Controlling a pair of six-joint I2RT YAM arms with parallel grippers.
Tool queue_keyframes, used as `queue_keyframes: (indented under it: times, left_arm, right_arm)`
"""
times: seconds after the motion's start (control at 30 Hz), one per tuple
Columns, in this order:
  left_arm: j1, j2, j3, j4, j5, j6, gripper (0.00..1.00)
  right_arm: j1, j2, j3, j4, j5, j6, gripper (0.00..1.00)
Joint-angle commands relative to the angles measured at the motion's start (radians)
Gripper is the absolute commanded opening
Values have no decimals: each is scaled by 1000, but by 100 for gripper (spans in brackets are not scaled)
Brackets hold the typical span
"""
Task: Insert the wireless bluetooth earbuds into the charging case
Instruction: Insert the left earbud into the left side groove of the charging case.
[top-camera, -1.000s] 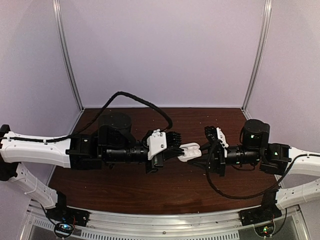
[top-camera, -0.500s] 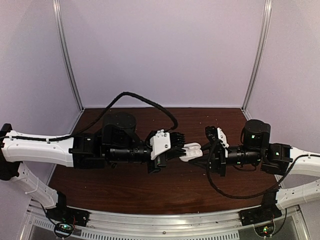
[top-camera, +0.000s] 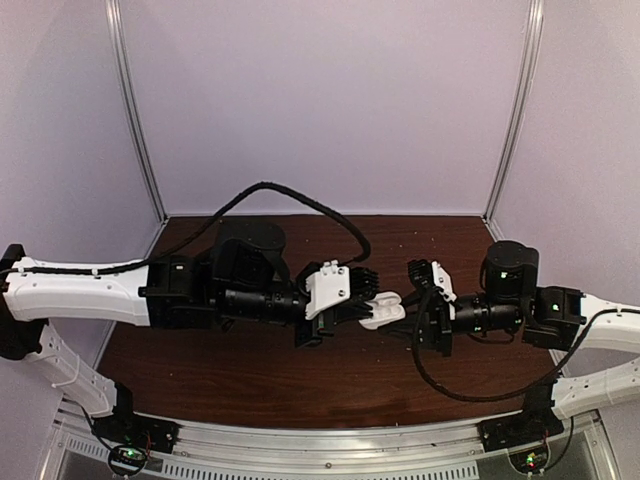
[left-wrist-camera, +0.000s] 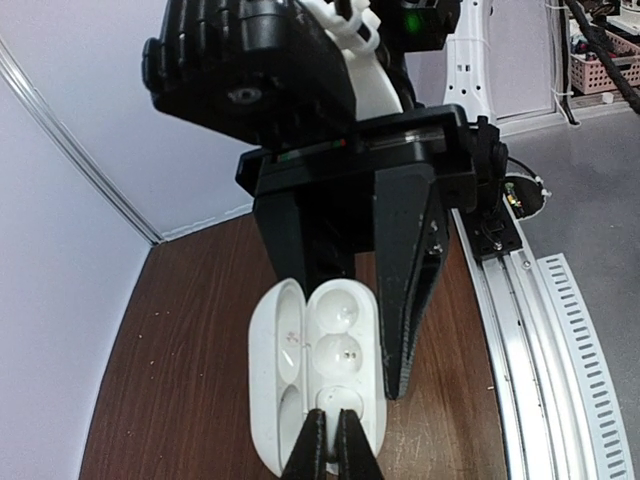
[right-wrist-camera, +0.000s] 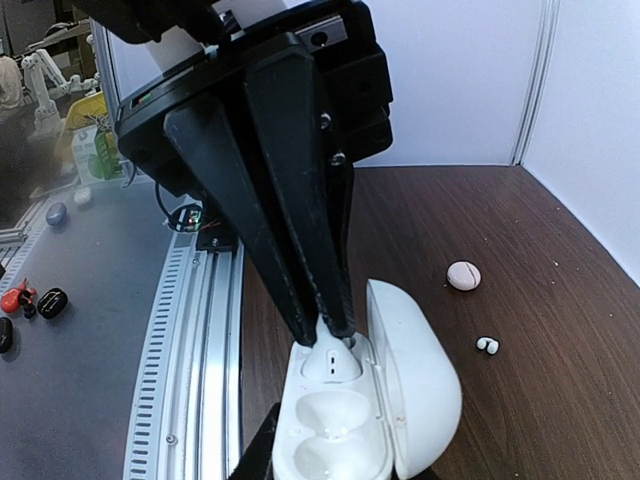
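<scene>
Brown wooden table (top-camera: 250, 380): dark and glossy, lying under both arms, with pale walls on three sides.
Black two-finger left gripper (top-camera: 370, 302): reaches rightward to the middle of the table and hangs above it. Its jaws are clenched tight, tips slightly apart with the seated earbud's stem between them.
Tiny white plastic seated earbud (right-wrist-camera: 330, 365): sits in the socket of the case nearest the left gripper, its upper end pinched between the fingertips (right-wrist-camera: 340, 318).
White glossy oval plastic charging case (left-wrist-camera: 275, 380): lid swung open to one side, sockets facing up, held off the table between the two grippers.
Black two-finger right gripper (top-camera: 405, 316): reaches leftward, jaws closed on the charging case, with one finger along each side of it.
Tiny white plastic loose earbud (right-wrist-camera: 487, 345): lies on the table, well apart from the charging case, to its right in the right wrist view.
Pinkish-white round pebble-shaped piece (right-wrist-camera: 463, 275): rests on the table near the loose earbud, not touching it.
</scene>
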Motion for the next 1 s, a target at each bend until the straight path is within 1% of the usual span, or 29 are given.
queue_keyframes:
  times: [0.0,0.23,0.43,0.53,0.67,0.97]
  left_arm:
    - [-6,47,39,-55,40,-14,0]
    - [-6,74,61,-84,39,-21,0]
    - [-6,56,60,-78,6,-27,0]
    - [-6,33,58,-72,-10,-25,4]
    - [-6,2,55,-72,-26,-24,12]
    - [-6,-51,51,-72,-56,-21,21]
  right_arm:
    - [19,3,56,43,-9,-36,0]
    - [43,4,70,33,14,-60,0]
    - [45,-5,55,15,30,-51,0]
    - [44,-12,39,20,42,-38,0]
    - [44,-30,16,23,58,-19,0]
    - [44,-25,6,23,70,-7,0]
